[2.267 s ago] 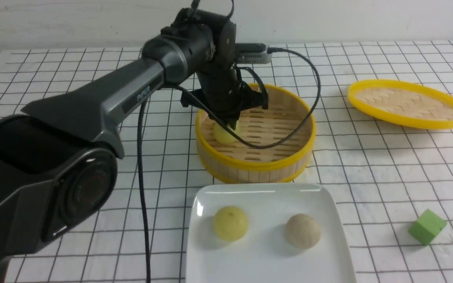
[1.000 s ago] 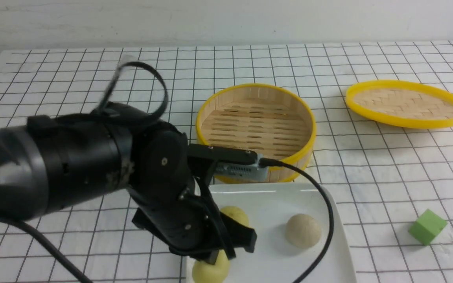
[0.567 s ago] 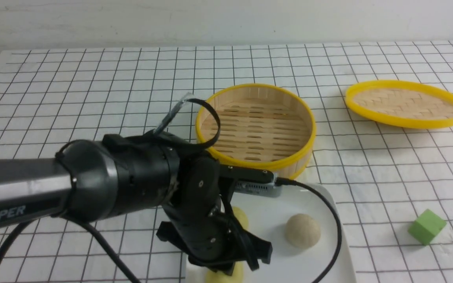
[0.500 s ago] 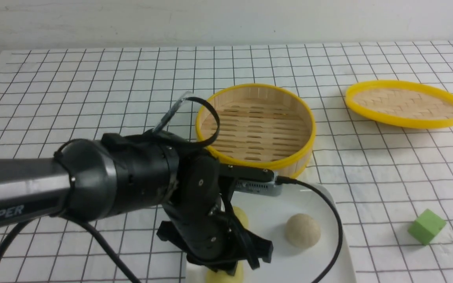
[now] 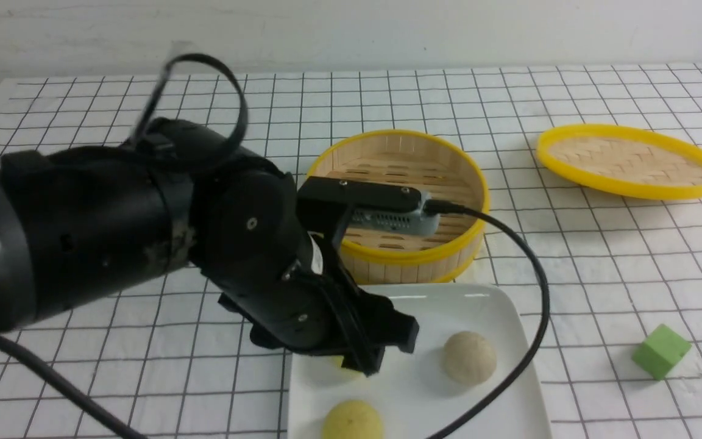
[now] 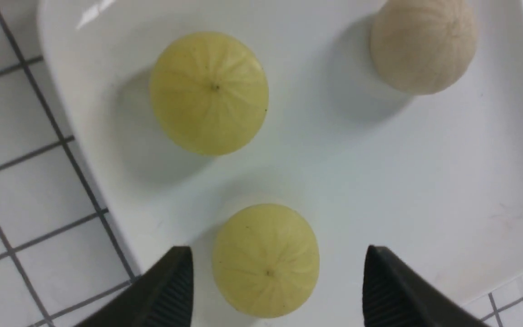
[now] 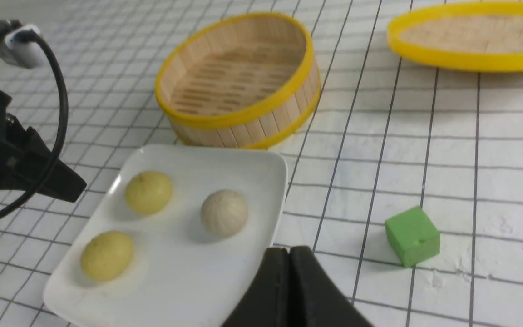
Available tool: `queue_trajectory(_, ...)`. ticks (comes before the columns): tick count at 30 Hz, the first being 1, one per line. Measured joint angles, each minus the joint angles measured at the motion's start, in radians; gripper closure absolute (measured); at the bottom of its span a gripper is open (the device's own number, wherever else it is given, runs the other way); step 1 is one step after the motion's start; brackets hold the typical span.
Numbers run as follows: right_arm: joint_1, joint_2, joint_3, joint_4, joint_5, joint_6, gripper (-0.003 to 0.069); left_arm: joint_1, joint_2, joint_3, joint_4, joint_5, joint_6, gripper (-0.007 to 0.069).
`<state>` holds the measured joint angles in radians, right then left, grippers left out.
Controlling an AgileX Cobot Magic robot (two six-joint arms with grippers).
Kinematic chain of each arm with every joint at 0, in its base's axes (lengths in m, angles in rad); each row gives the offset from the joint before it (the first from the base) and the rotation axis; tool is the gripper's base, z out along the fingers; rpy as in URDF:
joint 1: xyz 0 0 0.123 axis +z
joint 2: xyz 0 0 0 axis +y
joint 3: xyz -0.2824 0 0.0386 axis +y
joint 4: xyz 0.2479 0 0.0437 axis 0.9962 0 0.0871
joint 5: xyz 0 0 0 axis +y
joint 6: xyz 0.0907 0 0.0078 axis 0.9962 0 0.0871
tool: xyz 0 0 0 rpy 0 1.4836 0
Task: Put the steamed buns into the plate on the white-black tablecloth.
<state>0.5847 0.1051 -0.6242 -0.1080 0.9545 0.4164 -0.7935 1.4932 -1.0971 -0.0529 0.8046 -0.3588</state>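
Observation:
All three steamed buns lie on the white plate (image 5: pixel 491 396) on the white-black tablecloth (image 5: pixel 601 274). A pale yellow bun (image 5: pixel 352 421) sits at the plate's near left and the beige bun (image 5: pixel 470 358) at its right. The other yellow bun (image 6: pixel 209 93) is hidden behind my left arm in the front view. My left gripper (image 6: pixel 277 254) hangs open above the near yellow bun (image 6: pixel 266 260), its fingers apart from the bun on either side. My right gripper (image 7: pixel 288 252) is shut and empty, well above the table and out of the front view.
The bamboo steamer basket (image 5: pixel 397 201) stands empty behind the plate. Its flat lid (image 5: pixel 631 160) lies at the back right. A green cube (image 5: pixel 662 351) sits on the cloth right of the plate. My left arm's cable (image 5: pixel 534 305) loops over the plate's right side.
My left gripper has opened and let go of the yellow bun on the plate's near left. It has then risen away from the bun.

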Motion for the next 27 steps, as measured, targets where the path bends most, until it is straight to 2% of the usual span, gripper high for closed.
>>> queue_trajectory(4, 0.0, -0.062, 0.097, 0.054, -0.089, -0.112, 0.0664, 0.0, -0.026, 0.0, 0.019, 0.008, 0.0, 0.0249)
queue_trajectory(7, 0.0, -0.058, 0.197, 0.17, -0.216, -0.246, 0.0664, 0.0, -0.03, 0.0, 0.029, 0.045, 0.001, 0.0431)
queue_trajectory(9, 0.0, -0.055, 0.219, 0.209, -0.261, -0.301, 0.0664, 0.0, -0.03, 0.0, 0.032, 0.055, 0.001, 0.0497)
queue_trajectory(10, 0.0, -0.051, 0.246, 0.253, -0.311, -0.364, 0.0664, 0.0, -0.03, 0.0, 0.035, 0.059, 0.009, 0.0571)
queue_trajectory(12, 0.0, -0.044, 0.278, 0.298, -0.371, -0.435, 0.0664, 0.0, -0.03, 0.0, 0.039, 0.059, 0.021, 0.0611)
queue_trajectory(13, 0.0, -0.041, 0.292, 0.32, -0.404, -0.483, 0.0662, 0.0, -0.03, 0.0, 0.039, 0.059, 0.029, 0.062)
queue_trajectory(17, 0.0, -0.038, 0.312, 0.365, -0.436, -0.543, 0.0659, 0.0, -0.03, 0.0, 0.044, 0.059, 0.043, 0.0622)
queue_trajectory(27, 0.0, -0.037, 0.335, 0.395, -0.438, -0.553, 0.0657, 0.0, -0.03, 0.0, 0.053, 0.074, 0.049, 0.0622)
